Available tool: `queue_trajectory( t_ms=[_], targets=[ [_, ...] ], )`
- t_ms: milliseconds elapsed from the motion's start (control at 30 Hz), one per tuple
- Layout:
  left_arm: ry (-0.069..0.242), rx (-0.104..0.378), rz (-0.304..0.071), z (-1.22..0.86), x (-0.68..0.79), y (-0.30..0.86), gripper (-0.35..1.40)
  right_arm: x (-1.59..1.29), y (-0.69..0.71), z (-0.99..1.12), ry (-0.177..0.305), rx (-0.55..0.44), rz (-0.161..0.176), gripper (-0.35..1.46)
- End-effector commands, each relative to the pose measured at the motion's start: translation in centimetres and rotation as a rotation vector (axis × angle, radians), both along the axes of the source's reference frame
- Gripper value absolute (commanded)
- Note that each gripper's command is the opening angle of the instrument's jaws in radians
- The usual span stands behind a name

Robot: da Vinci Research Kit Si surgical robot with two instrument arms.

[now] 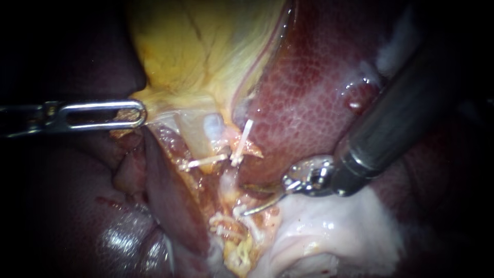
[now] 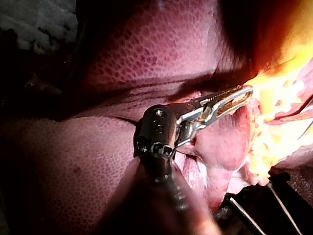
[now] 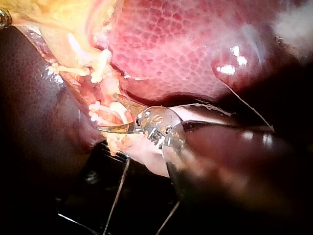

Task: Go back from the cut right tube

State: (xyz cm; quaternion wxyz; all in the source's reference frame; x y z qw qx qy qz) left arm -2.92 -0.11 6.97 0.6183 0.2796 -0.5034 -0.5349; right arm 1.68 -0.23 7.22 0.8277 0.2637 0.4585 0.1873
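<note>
My left instrument (image 1: pixel 138 114) comes in from the left, its slotted jaws shut on the yellow edge of the gallbladder (image 1: pixel 206 46); the left wrist view shows the same grip (image 2: pixel 243 94). My right instrument (image 1: pixel 246 201) ends in two thin curved blades that stand open just right of the cut tube. The tube's upper stump (image 1: pixel 237 140) carries a white clip (image 1: pixel 243 144). Its lower stump (image 1: pixel 229 226) bears several white clips. A second clipped tube (image 1: pixel 206 162) lies just to the left. In the right wrist view the open blades (image 3: pixel 111 113) lie beside the clipped lower stump (image 3: pixel 105 112).
Red mottled liver (image 1: pixel 309 103) rises behind the right instrument's shaft (image 1: pixel 391 108). A dark liver lobe (image 1: pixel 77 216) fills the lower left. Pale white tissue (image 1: pixel 339 231) lies under the right instrument's wrist. A black frame with thin wires (image 3: pixel 117 196) sits below the tissue.
</note>
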Motion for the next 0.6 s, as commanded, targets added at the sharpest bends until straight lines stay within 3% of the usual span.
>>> queue_trajectory(
  t_ms=[33, 200, 333, 433, 467, 600],
  targets=[
    [0.001, 0.0, -0.001, 0.01, 0.0, 0.0, -0.35, -0.04, 0.05, -0.08, -0.015, -0.018, -0.001, 1.43],
    [0.002, 0.0, -0.001, 0.01, 0.0, 0.0, -0.35, -0.29, 0.36, -0.48, -0.054, -0.102, 0.005, 1.43],
    [0.002, 0.0, -0.002, 0.02, -0.01, -0.01, -0.35, -0.46, 0.57, -0.81, -0.06, -0.143, 0.045, 1.43],
    [0.002, -0.001, -0.002, 0.03, -0.02, -0.01, -0.35, -0.52, 0.65, -0.97, -0.047, -0.148, 0.051, 1.43],
    [0.002, -0.001, -0.002, 0.03, -0.02, -0.01, -0.35, -0.54, 0.67, -1.02, -0.034, -0.139, 0.037, 1.43],
    [0.005, -0.005, -0.005, 0.1, -0.07, -0.04, -0.35, -0.59, 0.68, -1.08, -0.026, -0.137, 0.035, 1.43]
  ],
)
